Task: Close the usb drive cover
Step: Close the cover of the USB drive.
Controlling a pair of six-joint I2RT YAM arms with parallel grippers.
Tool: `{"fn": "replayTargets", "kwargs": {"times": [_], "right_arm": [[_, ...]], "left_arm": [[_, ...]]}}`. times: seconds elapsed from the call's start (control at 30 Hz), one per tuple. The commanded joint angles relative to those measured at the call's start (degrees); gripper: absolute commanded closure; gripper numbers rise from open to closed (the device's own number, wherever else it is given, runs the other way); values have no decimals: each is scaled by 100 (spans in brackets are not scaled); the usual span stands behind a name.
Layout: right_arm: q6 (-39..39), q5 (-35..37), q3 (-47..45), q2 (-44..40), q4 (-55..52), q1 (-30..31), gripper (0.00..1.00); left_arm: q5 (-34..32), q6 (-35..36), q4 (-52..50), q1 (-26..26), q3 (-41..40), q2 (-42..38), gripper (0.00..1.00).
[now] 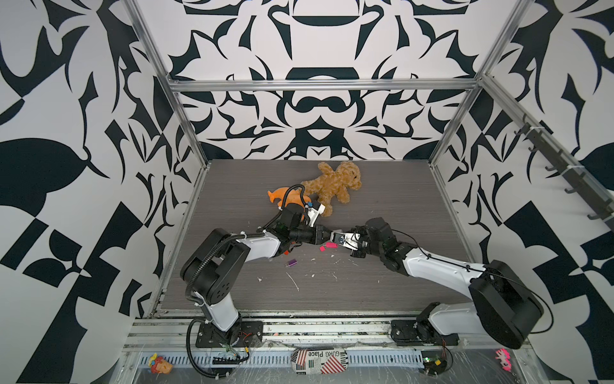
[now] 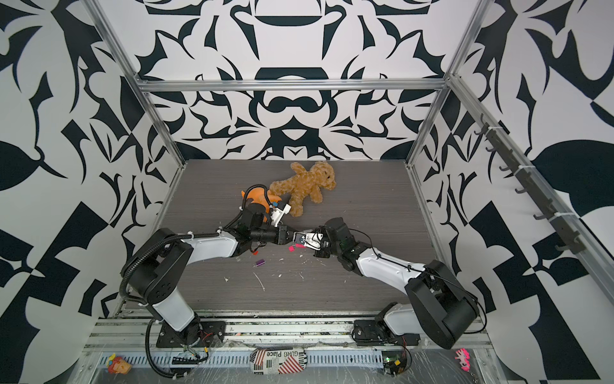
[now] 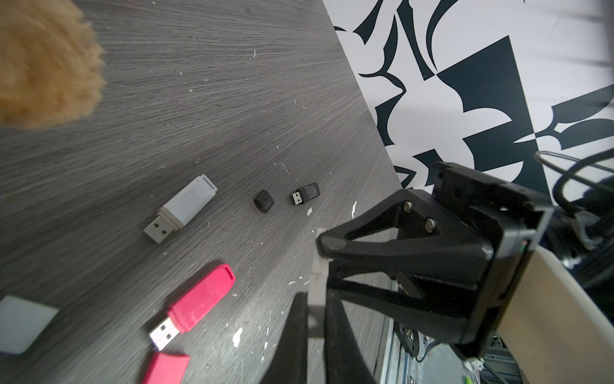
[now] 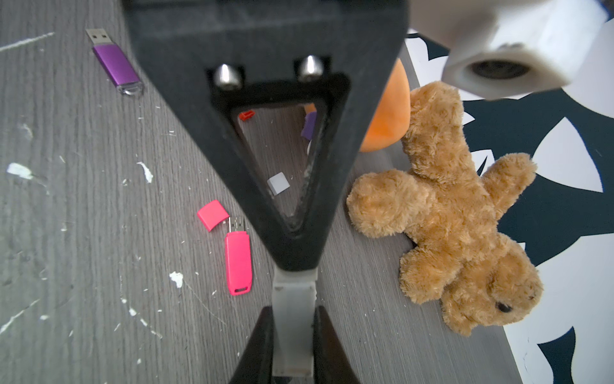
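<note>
A pale grey usb drive (image 4: 293, 289) is being gripped at one end by the left jaws and at the other end by the right jaws. Both pairs are clenched on it over the middle of the worktop (image 1: 392, 206). A seam is being shown across the drive between the two grips; whether it is fully closed cannot be told. In both top views, an uncapped pink usb drive (image 1: 332, 245) is being shown just beside the meeting jaws at 6 o'clock, with its pink cap (image 1: 321, 248) close by at 8 o'clock. A purple usb drive (image 1: 291, 263) is being shown farther out at 7 o'clock. A teddy bear (image 1: 334, 186) is being shown at 12 o'clock and an orange toy (image 1: 285, 196) at 11 o'clock.
</note>
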Motion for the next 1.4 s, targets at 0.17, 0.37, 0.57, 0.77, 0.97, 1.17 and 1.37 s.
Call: {"fn": "replayTargets", "kwargs": {"times": [0.17,0.37,0.57,0.77,0.97,1.17,1.37], "right_arm": [[280,-1045,580,-40,854,117,82],[-129,-1287,651,-61,722,91,83],[-211,-1428,659,-38,986,92,83],[-15,-1556,735,11,987,90,83],[57,-1207,584,-57,461,61,83],[150,-737,393,-218,-380,-169,83],[212,-483,274,-449,-1049,-483,82]], "left_arm": [[205,33,186,-157,124,201,92],[271,41,217,-201,116,246,92],[245,62,225,-244,142,307,92],[205,66,168,-268,233,378,92],[-2,92,122,-268,164,211,92],[-329,263,-113,-251,183,-3,89],[-471,376,-268,-198,333,-103,81]]}}
